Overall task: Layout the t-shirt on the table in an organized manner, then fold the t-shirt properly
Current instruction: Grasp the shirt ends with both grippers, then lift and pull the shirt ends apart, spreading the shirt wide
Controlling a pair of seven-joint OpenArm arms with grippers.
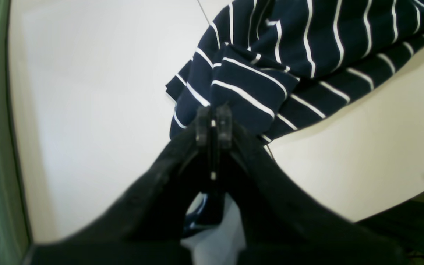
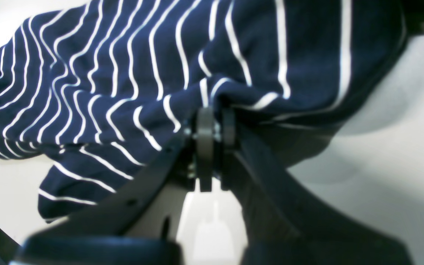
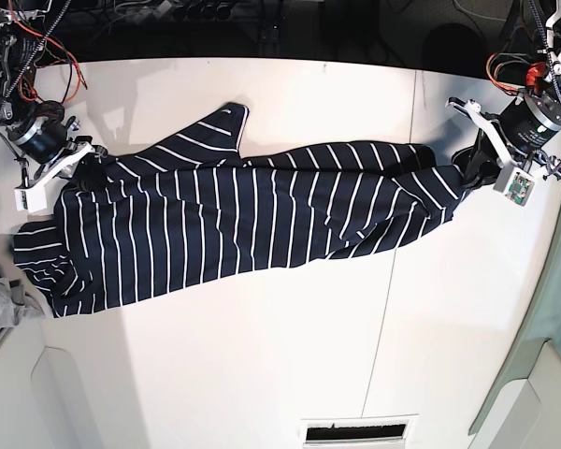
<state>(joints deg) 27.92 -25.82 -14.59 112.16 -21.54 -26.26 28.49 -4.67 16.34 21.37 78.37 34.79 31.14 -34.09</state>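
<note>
The dark navy t-shirt (image 3: 243,220) with thin white stripes lies stretched left to right across the white table (image 3: 262,374), one sleeve (image 3: 215,131) pointing toward the far edge. At the shirt's right end my left gripper (image 3: 467,170) is shut on a bunched edge. In the left wrist view the left gripper (image 1: 214,119) pinches t-shirt (image 1: 271,66) fabric between its closed fingers, lifted well off the table (image 1: 105,92). My right gripper (image 3: 82,161) holds the shirt's left end. From the right wrist, the right gripper (image 2: 214,123) is shut where the t-shirt (image 2: 123,84) puckers.
A small grey cloth (image 3: 0,313) lies at the table's left edge. A thin dark seam (image 3: 393,271) runs across the tabletop, and a vent slot (image 3: 359,432) sits at the near edge. A green surface (image 3: 542,309) borders the right side. Cables (image 3: 47,47) hang at the back left.
</note>
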